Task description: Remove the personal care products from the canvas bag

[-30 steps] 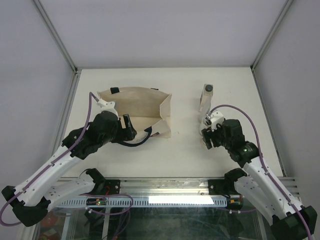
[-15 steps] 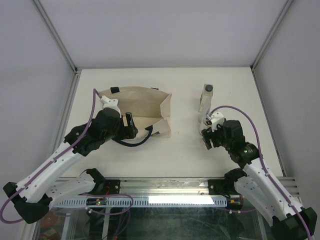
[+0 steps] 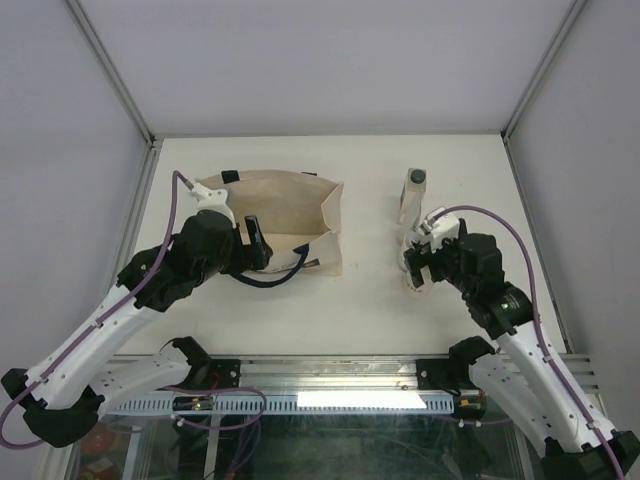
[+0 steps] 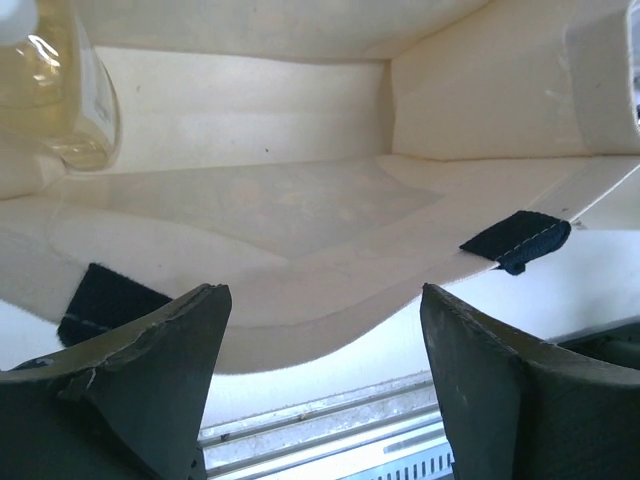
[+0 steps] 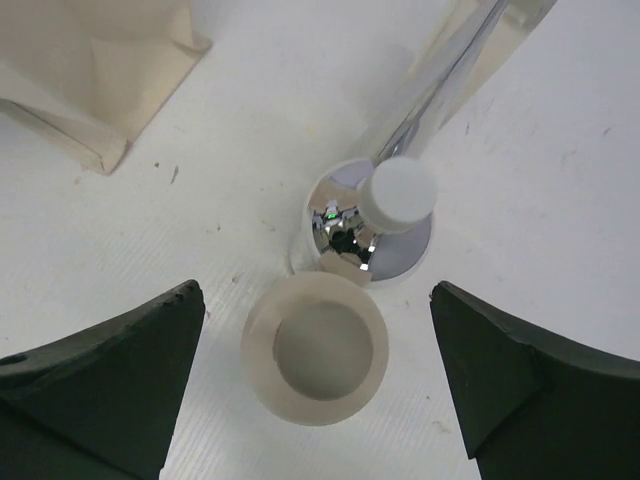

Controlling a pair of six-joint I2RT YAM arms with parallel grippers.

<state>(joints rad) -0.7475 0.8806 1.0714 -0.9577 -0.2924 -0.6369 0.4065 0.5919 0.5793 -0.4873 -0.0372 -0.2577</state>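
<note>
The canvas bag (image 3: 285,205) stands upright at the left, mouth open upward. My left gripper (image 3: 256,240) stands open at that mouth, nothing between its fingers (image 4: 150,370). Deep inside, a clear amber-liquid bottle (image 4: 55,90) rests against the bag's wall (image 4: 250,200). On the right, my right gripper (image 5: 315,325) hangs open above a cream cylindrical bottle (image 5: 315,350), its fingers clear on both sides. A silver-topped bottle (image 5: 368,222) stands touching the cream one. The clear rectangular bottle (image 3: 414,196) with a dark cap stands just beyond them.
A navy loop handle (image 3: 278,279) trails on the table in front of the bag. Dark tabs (image 4: 517,238) sit on the bag's rim. A corner of the bag (image 5: 100,70) shows left of the bottles. White enclosure walls (image 3: 70,150) stand around the table.
My right gripper has opened and let go of the cream bottle, which now stands on the table. The left gripper has risen a little at the bag's mouth.
</note>
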